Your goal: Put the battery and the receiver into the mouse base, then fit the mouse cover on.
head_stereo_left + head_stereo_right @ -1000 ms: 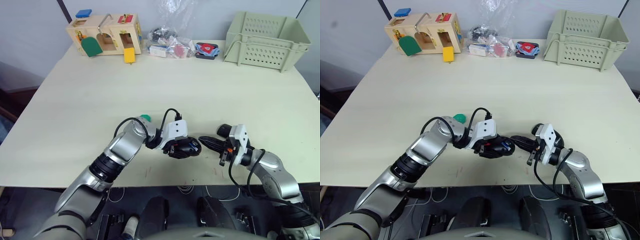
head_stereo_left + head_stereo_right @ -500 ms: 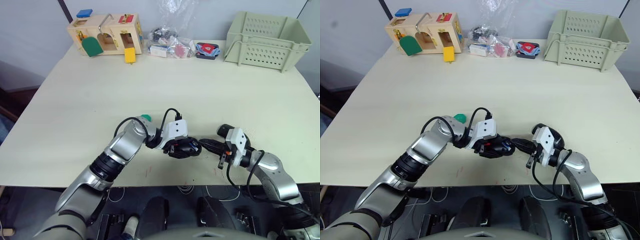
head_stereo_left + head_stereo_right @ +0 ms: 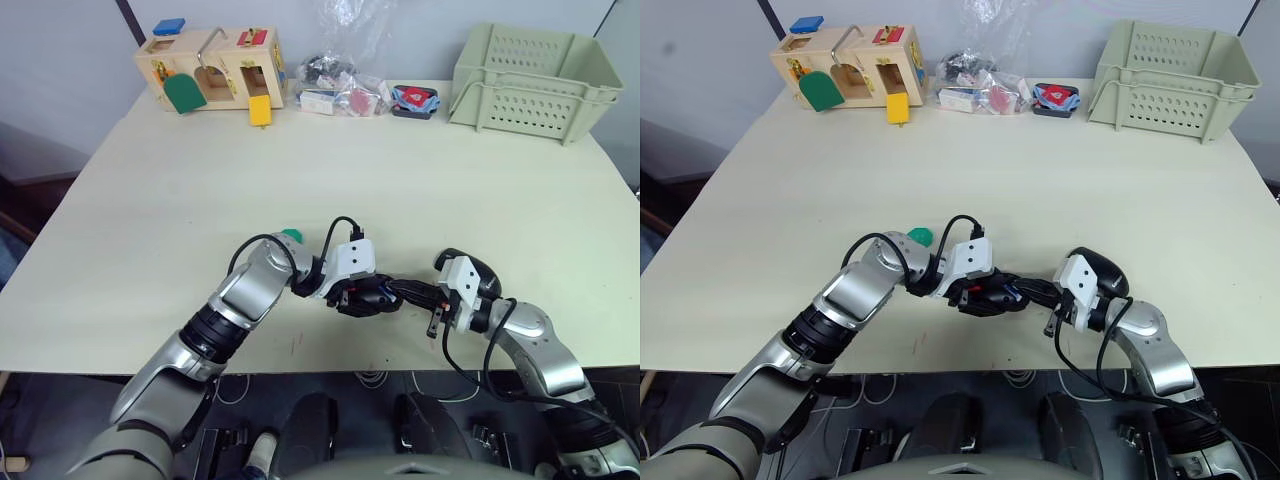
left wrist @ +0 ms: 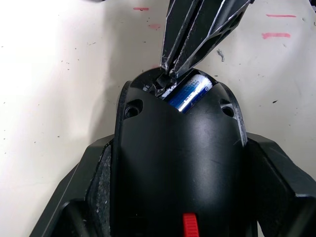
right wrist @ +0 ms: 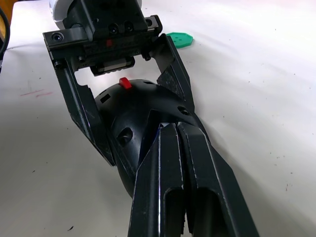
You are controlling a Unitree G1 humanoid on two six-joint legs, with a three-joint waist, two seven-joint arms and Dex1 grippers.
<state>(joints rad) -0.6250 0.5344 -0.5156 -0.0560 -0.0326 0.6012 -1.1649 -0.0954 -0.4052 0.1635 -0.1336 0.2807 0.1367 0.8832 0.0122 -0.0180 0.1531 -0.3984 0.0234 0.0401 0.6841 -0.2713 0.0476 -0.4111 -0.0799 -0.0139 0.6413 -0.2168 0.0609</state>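
Near the front edge of the bench (image 3: 150, 200), mouse base (image 3: 368, 296) clamped between the two black fingers of the left claw (image 3: 362, 297), one finger pressed on each side of the black shell. Seen from the left wrist: base gripped at its sides, small red patch facing up, open compartment at the far end with the battery (image 4: 190, 94) lying inside, blue and silver label showing.

Right claw (image 3: 400, 291) pressed fingertip-first against the open end of the base, its fingers closed flat together with no gap along their length, tips at the edge of the battery compartment. Whether anything tiny is pinched at the very tips: cannot tell. Receiver not made out.

Just behind the left forearm, a green octagonal disc (image 3: 291, 237) flat on the bench. Close beside the right wrist, a dark rounded object (image 3: 1098, 271), partly hidden by the white wrist housing; unclear whether this is the mouse cover.

Along the far edge of the bench, well apart from both claws: wooden activity box (image 3: 210, 66) with coloured shapes at the left, clear plastic bag (image 3: 340, 80) of small parts near the middle, small dark pouch (image 3: 413, 101) beside it, pale green perforated basket (image 3: 530, 68) at the right.
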